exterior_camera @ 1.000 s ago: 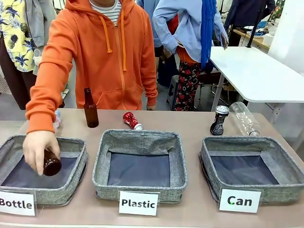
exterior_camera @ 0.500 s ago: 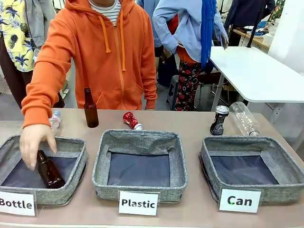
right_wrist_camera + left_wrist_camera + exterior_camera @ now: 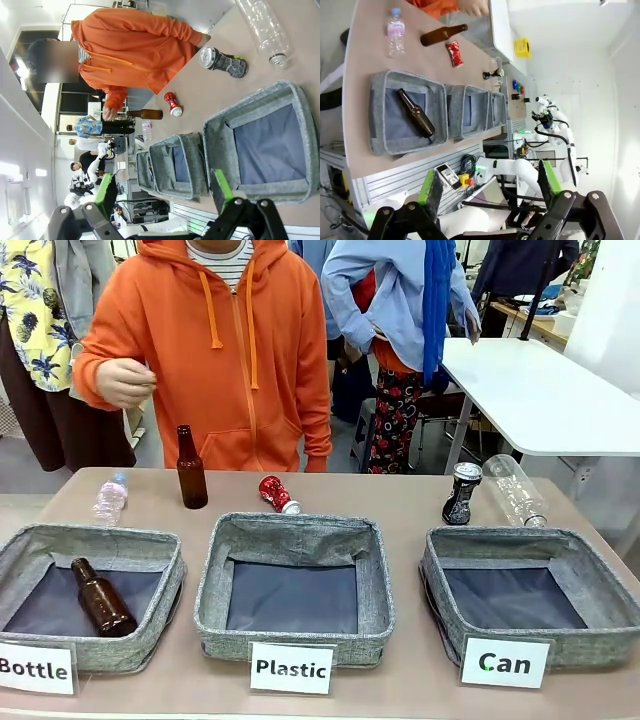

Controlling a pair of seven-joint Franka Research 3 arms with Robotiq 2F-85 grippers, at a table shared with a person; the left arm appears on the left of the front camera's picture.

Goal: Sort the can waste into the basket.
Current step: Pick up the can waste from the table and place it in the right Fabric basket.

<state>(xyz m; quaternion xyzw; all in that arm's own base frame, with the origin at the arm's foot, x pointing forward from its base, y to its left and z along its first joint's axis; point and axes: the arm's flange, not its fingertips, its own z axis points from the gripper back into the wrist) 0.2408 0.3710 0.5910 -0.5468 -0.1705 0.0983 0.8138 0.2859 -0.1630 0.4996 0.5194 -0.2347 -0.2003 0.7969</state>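
Note:
The red crushed can (image 3: 278,494) lies on the table behind the middle basket. The black-blue can (image 3: 461,493) stands behind the "Can" basket (image 3: 437,585), whose dark floor is bare. In the left wrist view, my left gripper (image 3: 490,185) is open and holds nothing, high above the table's near edge; the red can (image 3: 453,53) and the black-blue can (image 3: 492,74) lie far off. In the right wrist view, my right gripper (image 3: 163,185) is also open with nothing in it, in front of the "Can" basket (image 3: 212,145); beyond it are the black-blue can (image 3: 222,61) and the red can (image 3: 173,104).
A brown bottle (image 3: 101,597) lies in the "Bottle" basket (image 3: 165,590); another (image 3: 191,468) stands behind it. A small plastic bottle (image 3: 109,498) and a clear one (image 3: 515,490) lie on the table. The "Plastic" basket (image 3: 210,585) sits in the middle. The person's hand (image 3: 125,382) is held at chest height.
The person's hand lowered a brown bottle into the "Bottle" basket, let it go, and drew back up to the chest. The cans have not moved.

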